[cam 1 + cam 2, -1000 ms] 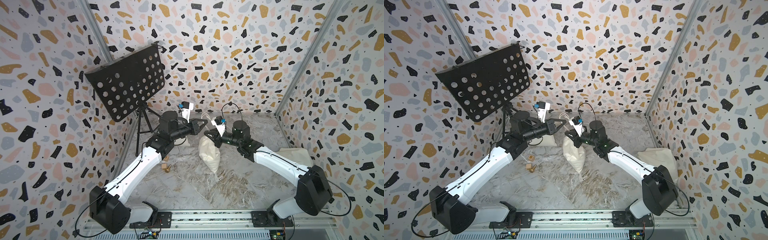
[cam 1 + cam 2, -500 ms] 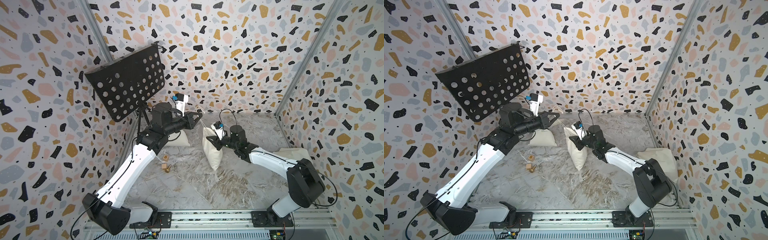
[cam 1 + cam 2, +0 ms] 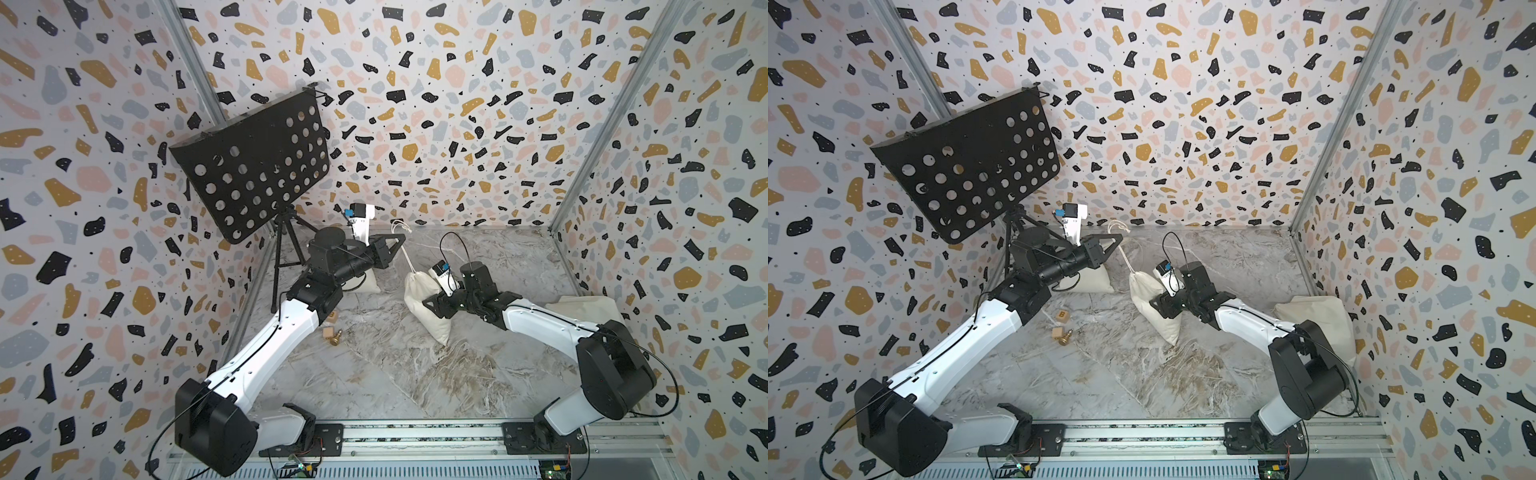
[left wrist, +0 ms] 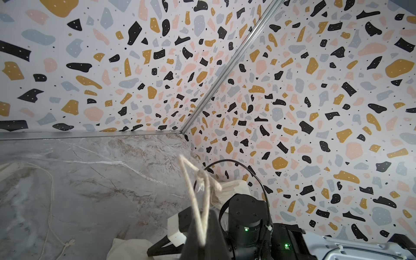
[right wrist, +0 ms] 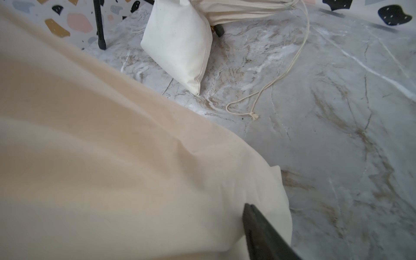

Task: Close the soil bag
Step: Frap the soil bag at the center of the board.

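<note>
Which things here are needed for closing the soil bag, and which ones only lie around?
Needed: soil bag, drawstring, left gripper, right gripper.

Lying about: music stand, bag behind left arm, bag at right wall, wooden blocks, brass piece.

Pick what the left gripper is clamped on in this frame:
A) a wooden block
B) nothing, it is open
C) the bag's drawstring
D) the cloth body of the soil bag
C: the left gripper is shut on the drawstring, which in a top view runs taut from its fingertips down to the neck of the soil bag.
</note>
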`<action>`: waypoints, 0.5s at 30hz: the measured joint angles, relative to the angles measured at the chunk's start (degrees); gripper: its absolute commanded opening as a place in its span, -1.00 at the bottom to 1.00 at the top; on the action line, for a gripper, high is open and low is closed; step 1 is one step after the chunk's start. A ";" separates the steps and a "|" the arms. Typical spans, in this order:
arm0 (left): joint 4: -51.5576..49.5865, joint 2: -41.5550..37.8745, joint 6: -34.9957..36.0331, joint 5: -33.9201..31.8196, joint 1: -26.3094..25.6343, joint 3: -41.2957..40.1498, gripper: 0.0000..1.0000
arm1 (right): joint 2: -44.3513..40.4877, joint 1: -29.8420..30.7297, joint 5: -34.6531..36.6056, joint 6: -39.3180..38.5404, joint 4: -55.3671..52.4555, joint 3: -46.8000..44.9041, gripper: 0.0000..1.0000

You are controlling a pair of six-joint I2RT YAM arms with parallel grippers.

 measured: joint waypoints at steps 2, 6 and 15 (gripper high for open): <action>0.79 -0.11 0.17 -0.48 0.02 -2.05 -1.00 | 0.94 0.13 -0.31 0.31 0.13 0.02 -0.59; -1.95 -2.54 4.35 -5.03 0.00 -5.14 -0.46 | 4.24 0.50 -0.96 0.44 -0.74 3.32 -0.90; -11.50 -15.34 19.10 -31.98 0.35 -15.08 0.77 | 16.13 0.24 8.07 -0.33 -8.09 25.03 -0.90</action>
